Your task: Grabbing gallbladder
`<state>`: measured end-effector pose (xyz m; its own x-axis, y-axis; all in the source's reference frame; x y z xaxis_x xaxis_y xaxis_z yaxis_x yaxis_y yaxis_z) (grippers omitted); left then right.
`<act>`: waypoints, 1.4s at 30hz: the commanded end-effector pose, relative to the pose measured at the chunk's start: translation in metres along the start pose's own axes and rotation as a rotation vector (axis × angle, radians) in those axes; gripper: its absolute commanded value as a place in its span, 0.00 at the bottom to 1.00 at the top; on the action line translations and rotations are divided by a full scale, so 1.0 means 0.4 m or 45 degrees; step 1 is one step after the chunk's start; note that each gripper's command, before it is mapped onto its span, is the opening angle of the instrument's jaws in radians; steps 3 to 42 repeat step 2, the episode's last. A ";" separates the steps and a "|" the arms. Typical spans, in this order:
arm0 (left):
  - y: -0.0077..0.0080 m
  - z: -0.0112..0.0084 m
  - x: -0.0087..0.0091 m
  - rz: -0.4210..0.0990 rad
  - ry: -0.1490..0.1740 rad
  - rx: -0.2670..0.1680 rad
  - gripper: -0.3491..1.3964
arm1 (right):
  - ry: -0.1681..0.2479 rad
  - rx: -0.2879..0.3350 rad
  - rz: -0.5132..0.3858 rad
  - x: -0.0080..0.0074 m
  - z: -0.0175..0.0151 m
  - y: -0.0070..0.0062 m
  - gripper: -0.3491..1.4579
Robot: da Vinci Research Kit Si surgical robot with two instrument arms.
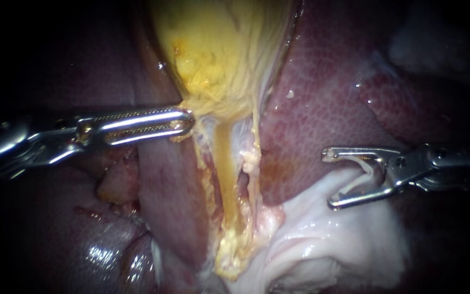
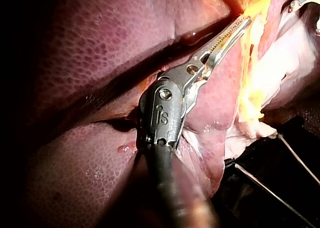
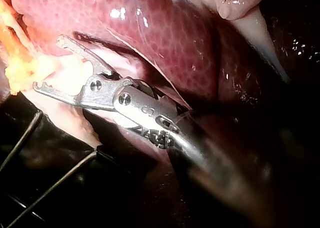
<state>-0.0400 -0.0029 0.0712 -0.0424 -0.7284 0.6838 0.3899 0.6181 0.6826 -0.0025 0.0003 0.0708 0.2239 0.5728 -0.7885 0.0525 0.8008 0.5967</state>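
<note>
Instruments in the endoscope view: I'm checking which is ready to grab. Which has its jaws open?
The right instrument, entering from the right: a wide gap shows between its jaws. The left instrument has jaws lying together by the gallbladder.

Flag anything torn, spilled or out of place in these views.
Below the gallbladder, the yellow strip of tissue hangs frayed, with a dark slit beside it and ragged crumbs at its lower end. The left instrument and right instrument look intact.
</note>
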 end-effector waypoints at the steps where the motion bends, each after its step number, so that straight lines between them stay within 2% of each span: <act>1: 0.0001 -0.0001 0.0001 0.001 0.000 0.000 0.00 | 0.000 0.000 0.000 -0.0001 0.0000 0.0000 0.53; 42: 0.0001 -0.0002 0.0001 0.001 0.000 0.000 0.00 | 0.000 0.000 0.000 -0.0001 0.0000 0.0000 0.53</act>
